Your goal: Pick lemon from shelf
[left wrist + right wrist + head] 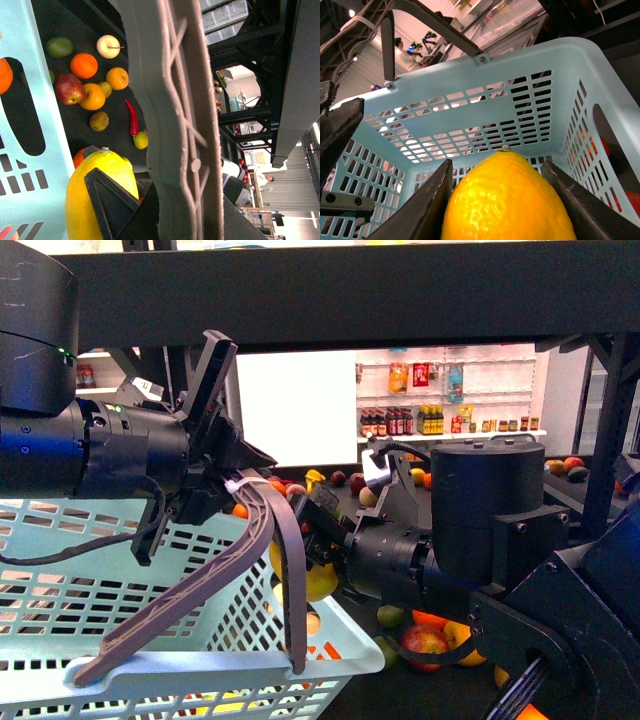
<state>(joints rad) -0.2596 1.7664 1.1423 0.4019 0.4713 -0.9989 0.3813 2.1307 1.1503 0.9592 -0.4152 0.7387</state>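
1. Yellow and glossy, the lemon [507, 205] sits between the two dark fingers of my right gripper [499, 172]. The jaws are closed against its sides and parted only by the fruit's width.
2. In the front view the lemon [318, 580] is at the right-hand rim of the pale blue basket [345, 655], above the dark lower deck of the shelf [350, 290]. The right wrist view shows the basket's slotted inner walls directly behind it.
3. My left gripper [222, 455] is at the top of the basket's grey-brown handle [200, 590], where a white tie wraps the handle. I cannot tell whether its jaws are clamped on the handle.
4. Loose produce lies on the deck beside the basket: a red chilli [131, 117], an orange [83, 65] and a red apple [69, 88], among others.
5. White wall shelves of bottles [450, 390] stand well behind the shelf.
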